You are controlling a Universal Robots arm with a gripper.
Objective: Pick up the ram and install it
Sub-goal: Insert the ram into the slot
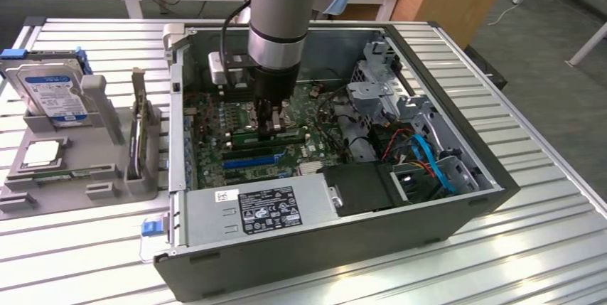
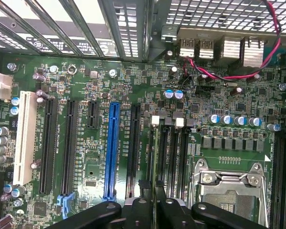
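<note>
The black two-fingered gripper (image 2: 152, 207) on the grey arm (image 1: 275, 20) points straight down into the open black computer case (image 1: 379, 248). Its jaws are pinched narrowly on the ram (image 1: 289, 134), a long thin green circuit-board stick, held level at the green motherboard's (image 2: 86, 81) memory slots (image 2: 174, 152).

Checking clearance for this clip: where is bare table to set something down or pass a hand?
Bare table on the exterior view's right of the computer case, and between the grey fixture and the near edge. Crowded inside the case around the arm.
</note>
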